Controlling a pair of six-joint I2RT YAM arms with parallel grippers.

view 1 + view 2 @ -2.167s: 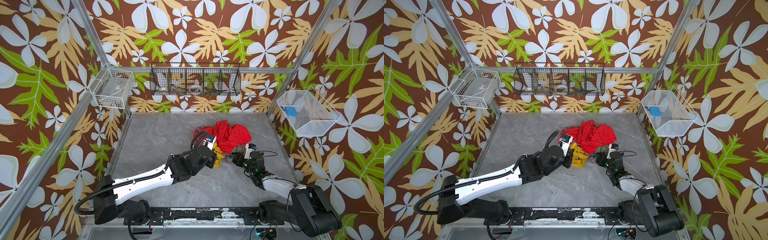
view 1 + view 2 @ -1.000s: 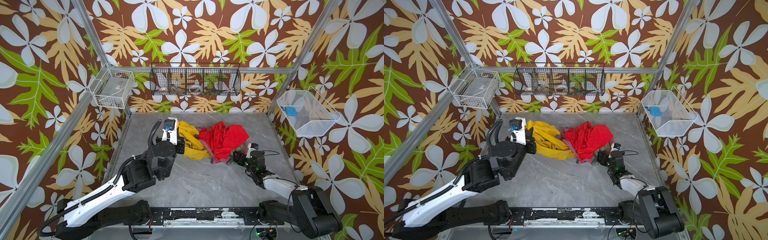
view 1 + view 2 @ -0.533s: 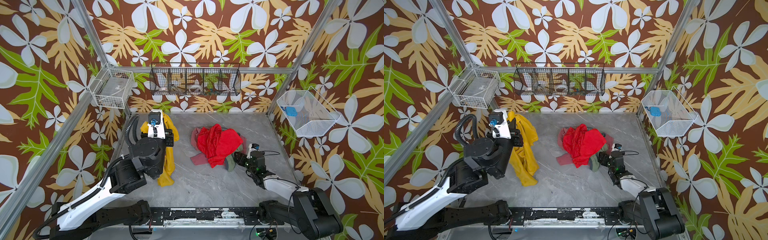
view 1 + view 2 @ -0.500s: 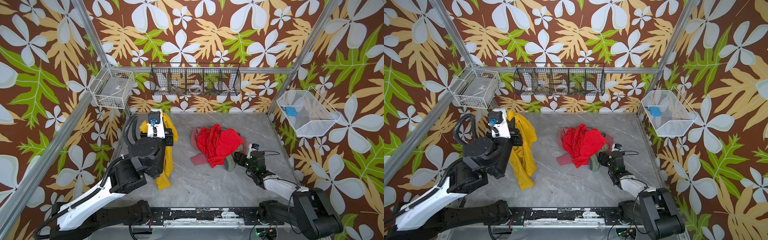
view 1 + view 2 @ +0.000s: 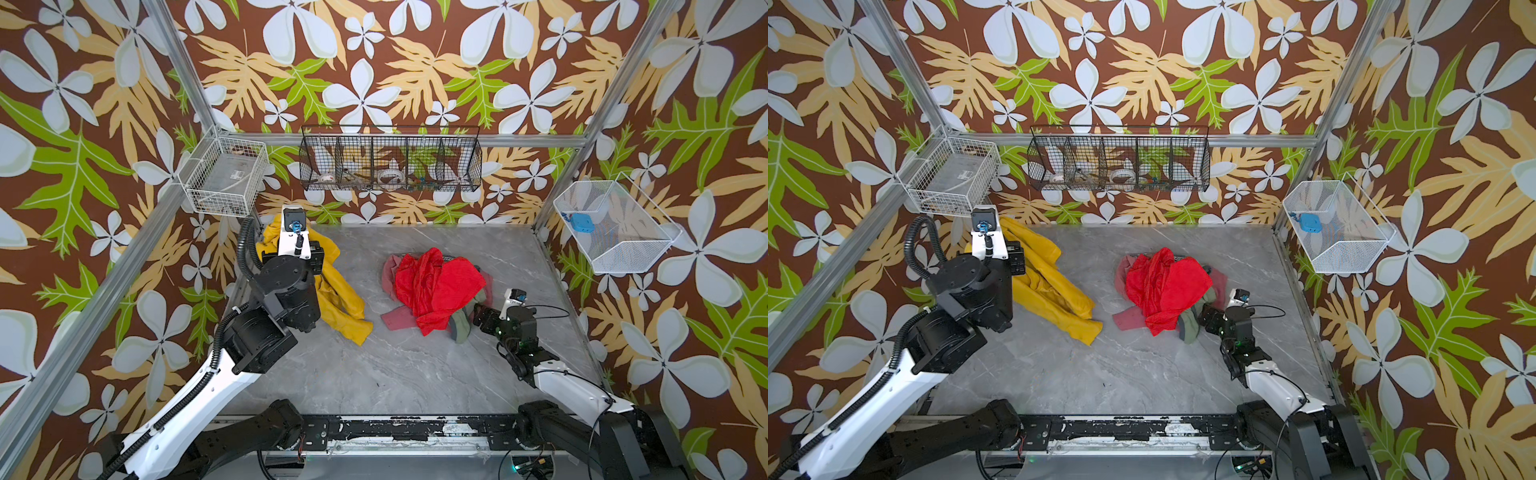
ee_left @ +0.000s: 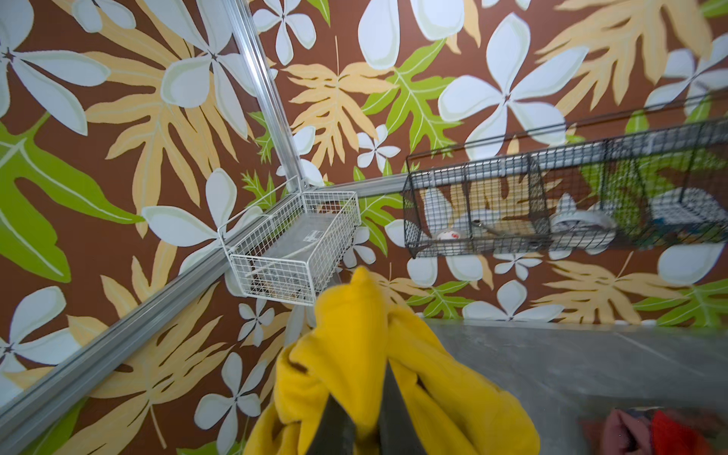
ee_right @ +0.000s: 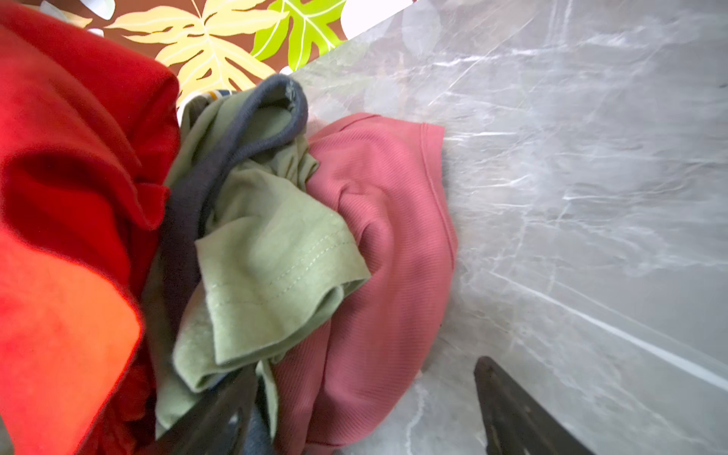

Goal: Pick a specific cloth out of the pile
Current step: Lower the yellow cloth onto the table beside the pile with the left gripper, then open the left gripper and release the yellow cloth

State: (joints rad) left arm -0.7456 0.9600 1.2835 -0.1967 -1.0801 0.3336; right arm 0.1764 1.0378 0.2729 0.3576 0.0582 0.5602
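- Plainly, the cloth (image 5: 338, 291) is out of the pile (image 5: 436, 286). It sits at the back-left corner of the table (image 5: 415, 374), upper end lifted, tail trailing on the marble.
- The left gripper (image 6: 370, 398) has its fingers pressed together, clamped on the cloth. Yellow folds bulge on both sides of them.
- A bare strip of table lies between the cloth's tail and the pile; the two are apart.
- The left arm is crowded, with the side wall (image 5: 62, 174) and the white wire basket (image 5: 226, 178) close by.
- The front half of the table is open.
- The right gripper (image 7: 366, 402) sits low at the pile's front-right edge, jaws spread and gripping nothing. One finger is against the grey-green piece (image 7: 268, 268), the other over bare marble.
- A second ago the cloth still touched the pile. Half a second ago it hung straighter; now the tail fans toward the middle.
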